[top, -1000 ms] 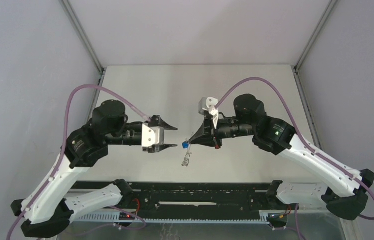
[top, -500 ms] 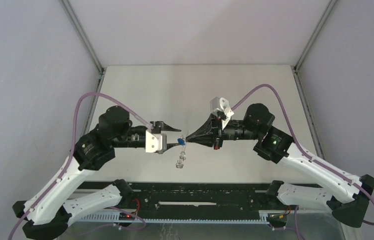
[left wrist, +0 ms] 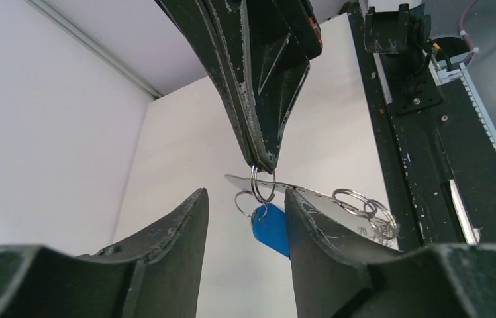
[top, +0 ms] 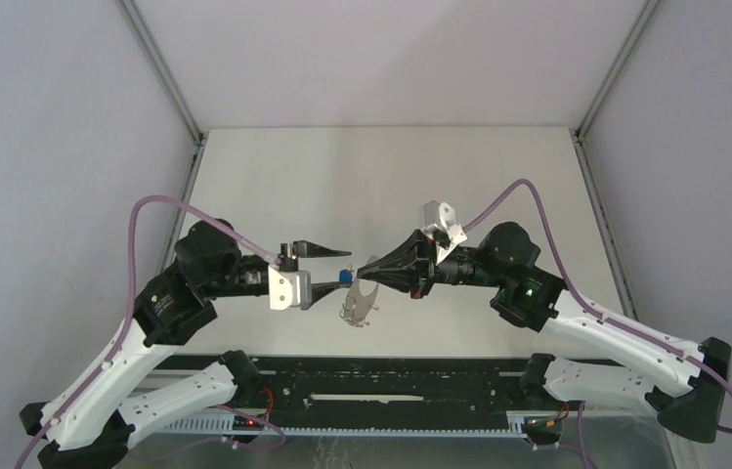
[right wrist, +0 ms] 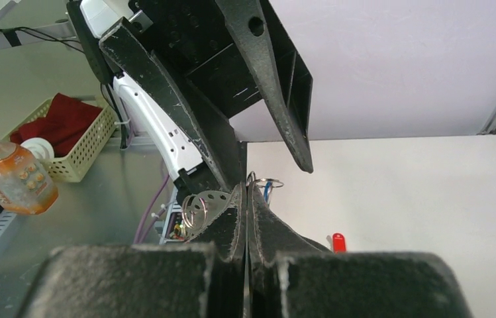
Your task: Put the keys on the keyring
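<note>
My right gripper point(top: 360, 272) is shut on a small split ring point(left wrist: 263, 185) of the keyring point(top: 357, 303), a grey metal piece with holes and small rings along its rim, held above the table. The blue key point(left wrist: 271, 228) hangs from that ring. My left gripper point(top: 332, 266) is open, its fingers point(left wrist: 165, 232) on either side of the blue key, not touching it. The red key point(right wrist: 338, 242) lies on the table under my right gripper point(right wrist: 245, 189); it is hidden in the top view point(top: 424, 290).
The black rail point(top: 391, 376) with the arm bases runs along the table's near edge. Off the table, the right wrist view shows a basket with red cloth point(right wrist: 66, 139) and an orange bottle point(right wrist: 10, 179). Grey walls enclose the white table point(top: 391, 186).
My right gripper has moved slightly up and left. My left gripper has shifted slightly left. The keyring has swung from hanging down to lying more level.
</note>
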